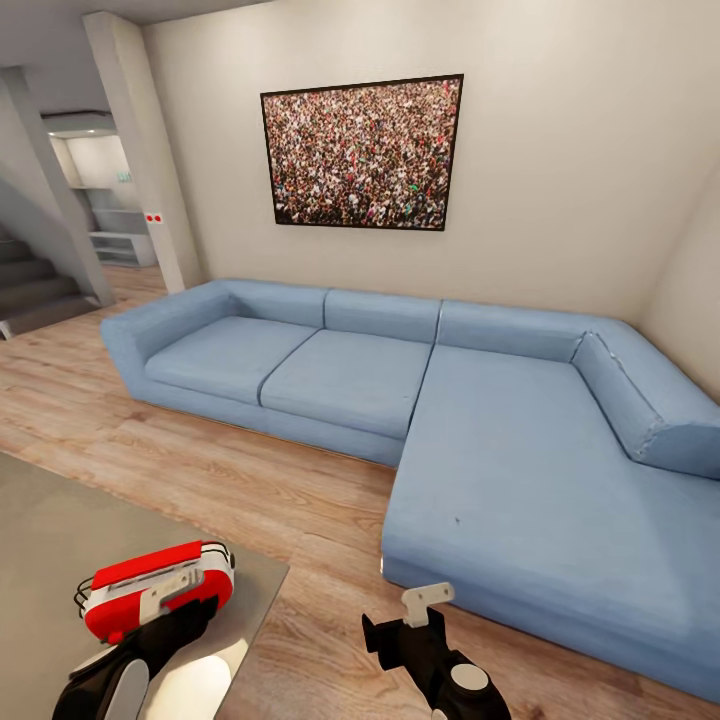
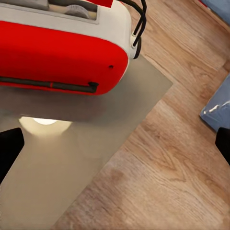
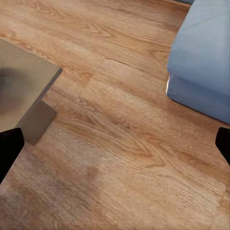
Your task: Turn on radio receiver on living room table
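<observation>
The radio receiver (image 1: 152, 588) is a small red box with a white panel and a thin black wire handle. It stands near the corner of the low grey table (image 1: 50, 540) at the lower left of the head view. My left gripper (image 1: 172, 624) hovers just in front of it, open and holding nothing. In the left wrist view the radio's red side (image 2: 57, 55) is close ahead, and the dark fingertips (image 2: 9, 148) stand wide apart over the table top (image 2: 67, 163). My right gripper (image 1: 418, 618) is open over the wood floor, off the table's corner.
A large light-blue L-shaped sofa (image 1: 480, 420) runs along the beige wall, under a black-framed crowd photograph (image 1: 362, 152). Light wood plank floor (image 1: 250, 480) lies between table and sofa. Stairs (image 1: 30, 290) and a doorway are at the far left. The right wrist view shows the table corner (image 3: 26, 79) and the sofa base (image 3: 201, 91).
</observation>
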Controlling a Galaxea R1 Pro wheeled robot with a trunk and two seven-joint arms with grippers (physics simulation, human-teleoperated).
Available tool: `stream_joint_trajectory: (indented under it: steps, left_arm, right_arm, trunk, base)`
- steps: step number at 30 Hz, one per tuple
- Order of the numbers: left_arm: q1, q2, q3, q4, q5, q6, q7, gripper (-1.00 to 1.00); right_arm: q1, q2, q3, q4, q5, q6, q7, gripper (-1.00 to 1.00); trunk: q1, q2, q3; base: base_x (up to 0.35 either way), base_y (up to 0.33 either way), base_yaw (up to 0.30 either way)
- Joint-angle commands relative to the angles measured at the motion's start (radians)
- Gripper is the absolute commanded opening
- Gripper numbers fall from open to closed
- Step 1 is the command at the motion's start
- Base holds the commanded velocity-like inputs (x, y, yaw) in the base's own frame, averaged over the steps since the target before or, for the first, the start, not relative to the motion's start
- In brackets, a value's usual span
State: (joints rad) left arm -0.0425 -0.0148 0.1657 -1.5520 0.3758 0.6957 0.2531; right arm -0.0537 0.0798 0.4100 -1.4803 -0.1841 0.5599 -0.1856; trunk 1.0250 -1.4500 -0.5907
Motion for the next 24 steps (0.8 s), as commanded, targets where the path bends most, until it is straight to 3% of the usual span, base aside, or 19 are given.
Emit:
stream_joint_trajectory:
  steps: [1,24]
  left_arm:
    - [0.0,0.0,0.0,0.0,-0.001,0.001,0.0,1.0]
    - [0.001,0.001,-0.001,0.004,-0.002,0.011,0.0,1.0]
  right_arm:
    - [0.0,0.0,0.0,0.0,0.0,0.0,0.0,1.0]
    - [0.0,0.0,0.0,0.0,0.0,0.0,0.0,1.0]
  trunk:
    - [0.0,0.0,0.0]
    - [0.0,0.0,0.0]
  base:
    - [0.0,0.0,0.0]
    - [0.0,0.0,0.0]
